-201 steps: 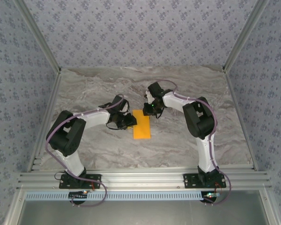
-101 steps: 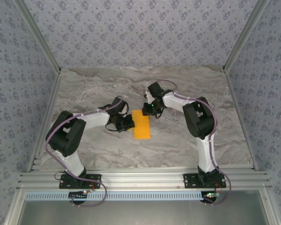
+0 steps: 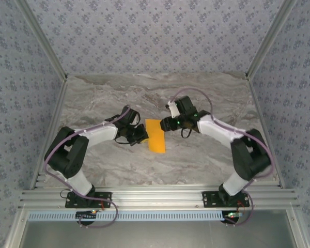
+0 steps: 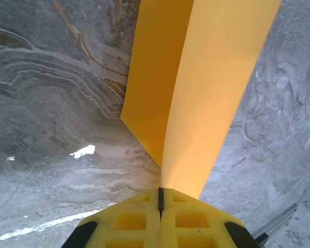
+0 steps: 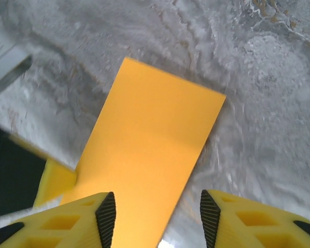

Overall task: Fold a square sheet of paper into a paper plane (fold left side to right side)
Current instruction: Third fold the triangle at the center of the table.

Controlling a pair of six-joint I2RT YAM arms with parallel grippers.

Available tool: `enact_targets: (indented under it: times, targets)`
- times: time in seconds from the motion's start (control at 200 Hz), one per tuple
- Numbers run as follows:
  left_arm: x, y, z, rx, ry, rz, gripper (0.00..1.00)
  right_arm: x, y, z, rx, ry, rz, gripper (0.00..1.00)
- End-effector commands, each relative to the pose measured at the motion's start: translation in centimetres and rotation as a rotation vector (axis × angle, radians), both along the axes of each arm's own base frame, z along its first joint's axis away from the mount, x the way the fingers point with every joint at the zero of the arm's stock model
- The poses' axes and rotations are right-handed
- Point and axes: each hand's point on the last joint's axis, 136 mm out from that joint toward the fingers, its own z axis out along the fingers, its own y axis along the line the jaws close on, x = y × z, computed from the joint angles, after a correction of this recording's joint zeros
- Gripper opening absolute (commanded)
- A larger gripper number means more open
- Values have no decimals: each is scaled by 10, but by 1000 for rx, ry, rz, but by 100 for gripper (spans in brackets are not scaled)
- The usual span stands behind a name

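The square sheet of paper (image 3: 156,136) lies mid-table, bright orange-yellow and folded into a narrow upright rectangle. No kite-shaped paper plane is in view. My left gripper (image 3: 143,135) is shut on the sheet's left edge. In the left wrist view two layers of the sheet (image 4: 217,77) spread out from between the closed yellow fingers (image 4: 139,219) of the left gripper (image 4: 160,199). My right gripper (image 3: 164,124) hovers at the sheet's upper right corner. In the right wrist view the right gripper (image 5: 157,219) stands open over the sheet (image 5: 150,155), with nothing between its pads.
The marble tabletop (image 3: 212,98) is bare around the sheet. Aluminium rails (image 3: 155,196) frame the near edge and both sides. A yellow left finger (image 5: 54,178) shows beside the sheet in the right wrist view.
The right arm has swung its elbow out to the right, and its gripper now reaches the sheet's top corner from the right. The left gripper stays on the sheet's left edge.
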Motion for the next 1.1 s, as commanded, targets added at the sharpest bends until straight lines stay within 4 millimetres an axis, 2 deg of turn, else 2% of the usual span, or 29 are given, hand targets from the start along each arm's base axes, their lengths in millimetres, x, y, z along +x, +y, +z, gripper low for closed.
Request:
enact_targets:
  times: [0.0,0.11,0.26,0.385,0.635,0.74,0.839,0.964,1.019,1.094]
  targets:
    - [-5,-8,13,-57,16,1,0,-40,0,-12,-129,-113,97,56]
    - [-5,-9,13,-67,23,2,0,-76,9,-17,-181,-215,158,60]
    - [-5,-10,14,-69,23,2,0,-104,30,-26,-213,-301,220,64]
    - [-6,-10,13,-70,28,0,0,-108,45,-39,-273,-320,253,66]
    - [-6,-11,13,-71,28,-3,0,-95,65,-50,-298,-334,283,65]
    - [-6,-10,12,-70,29,-5,0,-92,72,-49,-293,-336,294,57]
    - [-7,-10,11,-67,32,-7,0,-90,76,-47,-276,-329,303,43]
    - [-6,-9,10,-62,25,-11,1,-94,73,-48,-262,-293,326,11]
    - [-5,-7,10,-59,22,-9,4,-98,72,-50,-254,-272,341,0]
    - [-3,-5,13,-58,9,-20,11,-103,67,-56,-237,-225,351,0]
